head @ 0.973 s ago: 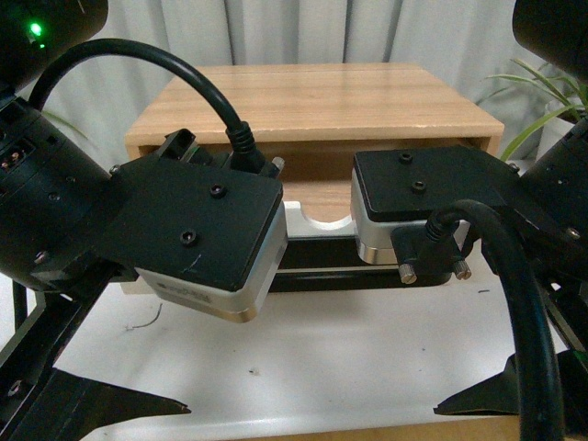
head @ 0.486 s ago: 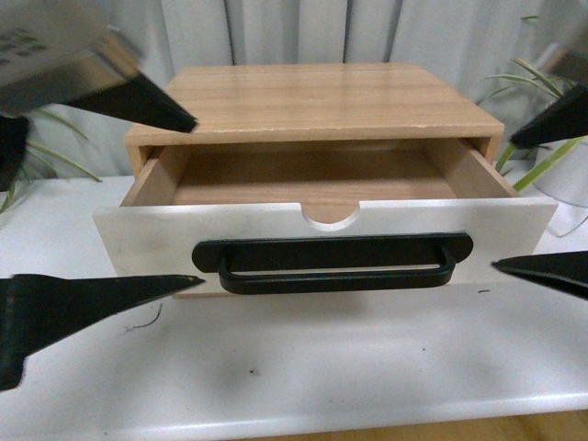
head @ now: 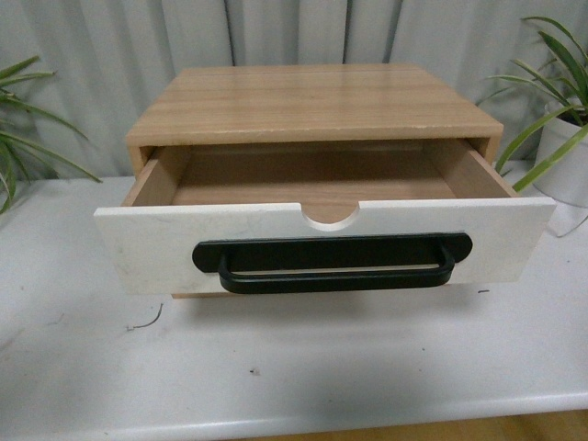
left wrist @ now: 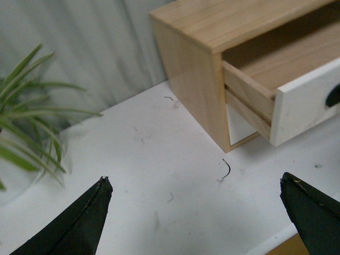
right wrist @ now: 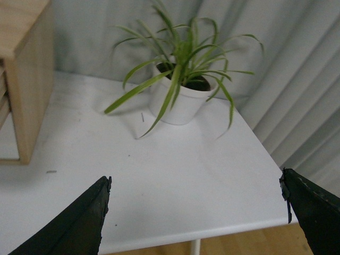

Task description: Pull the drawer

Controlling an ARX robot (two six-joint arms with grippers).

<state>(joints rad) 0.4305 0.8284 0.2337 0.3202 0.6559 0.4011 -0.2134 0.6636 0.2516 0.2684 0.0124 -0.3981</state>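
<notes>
The drawer stands pulled out of its wooden cabinet, white front toward me, with a long black bar handle and a half-round notch in the top edge. Its inside is bare wood. Neither arm shows in the front view. My left gripper is open above the white table, off the cabinet's left corner, where the drawer's end juts out. My right gripper is open over the table, well away from the cabinet's side, nothing between its fingers.
A potted plant in a white pot stands on the table right of the cabinet. Leaves of another plant reach in at the left. Grey curtains hang behind. The table's front edge runs close below both grippers.
Both arms, which blocked the front view a second ago, have drawn back out of it. The drawer stands open as it did half a second ago.
</notes>
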